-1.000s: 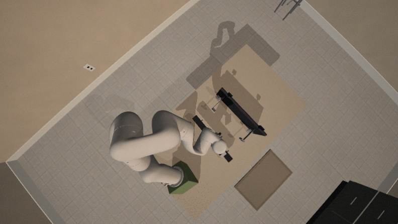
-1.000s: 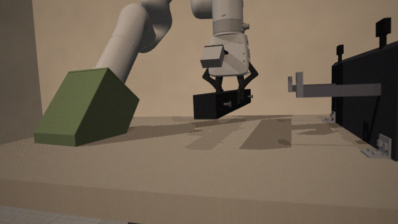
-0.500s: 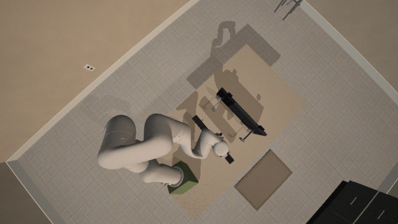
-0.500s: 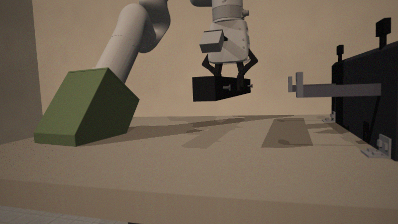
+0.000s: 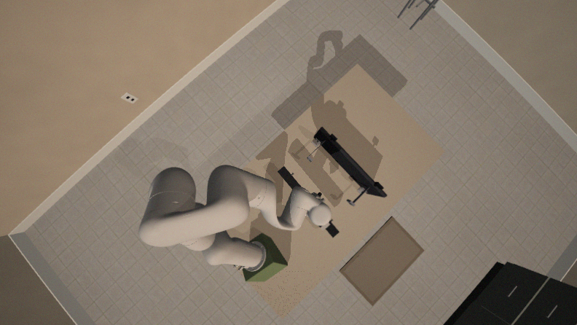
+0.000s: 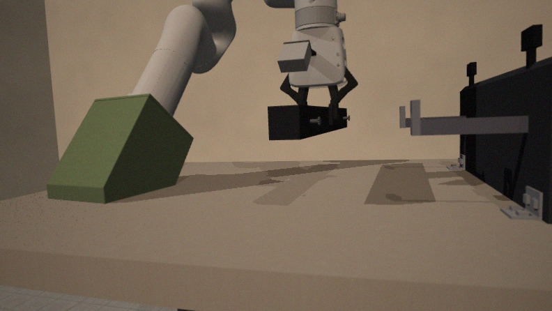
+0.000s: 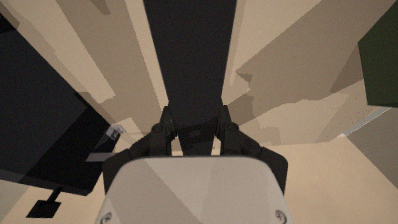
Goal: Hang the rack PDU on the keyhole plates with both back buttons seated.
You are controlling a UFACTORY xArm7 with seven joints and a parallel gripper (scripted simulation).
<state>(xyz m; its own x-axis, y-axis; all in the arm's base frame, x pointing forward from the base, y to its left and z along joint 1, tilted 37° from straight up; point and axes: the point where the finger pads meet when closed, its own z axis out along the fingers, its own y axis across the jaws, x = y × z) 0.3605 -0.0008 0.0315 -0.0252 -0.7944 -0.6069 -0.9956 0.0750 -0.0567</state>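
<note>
My gripper is shut on the rack PDU, a long black bar, and holds it well above the table top. Two small buttons stick out of its side toward the stand. In the wrist view the PDU runs straight away from between my fingers. In the top view the PDU shows partly under my wrist. The grey arms with the keyhole plates stick out from the black stand at the right, apart from the PDU; the stand also shows in the top view.
The green robot base block stands at the left on the table. Grey foot brackets hold the stand to the table. A brown mat lies on the floor beside the table, and a dark cabinet stands in the corner.
</note>
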